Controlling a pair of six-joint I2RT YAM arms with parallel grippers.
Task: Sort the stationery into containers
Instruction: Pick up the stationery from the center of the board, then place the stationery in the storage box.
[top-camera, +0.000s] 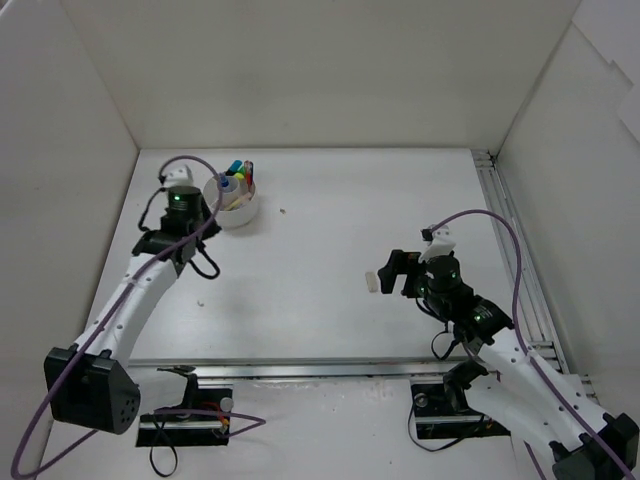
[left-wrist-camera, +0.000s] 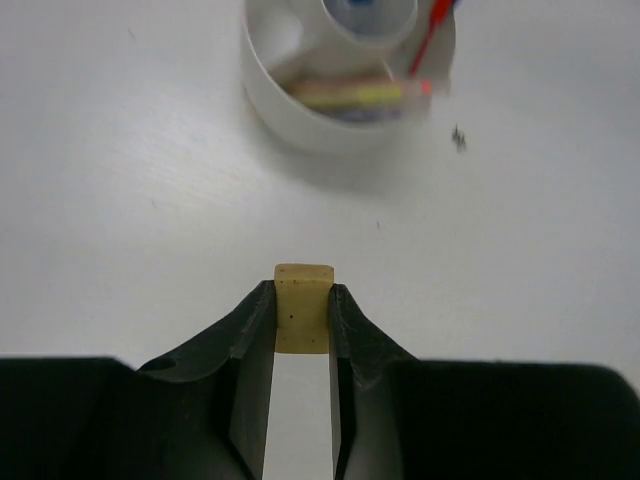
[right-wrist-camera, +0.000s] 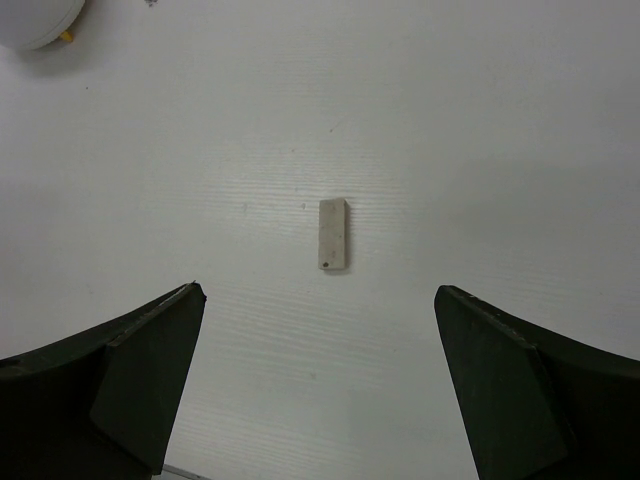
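The left gripper (left-wrist-camera: 302, 335) pinched a beige eraser (left-wrist-camera: 303, 285) between its jaws, just short of the white bowl (left-wrist-camera: 300, 125), whose compartments held pens (left-wrist-camera: 430, 40). To drop it cleanly, the arm would need to carry the eraser over the rim and above one compartment (not a divider) before letting go. The right gripper (right-wrist-camera: 318, 292) hung spread wide over a second eraser (right-wrist-camera: 334, 233) lying flat on the table (right-wrist-camera: 480, 120), well apart from the bowl.

No text, label, brand mark or number can be read in any of the three views. The white bowl (top-camera: 246, 214), the beige eraser (left-wrist-camera: 303, 308) and the pale eraser (right-wrist-camera: 334, 234) on the table show no legible marking.
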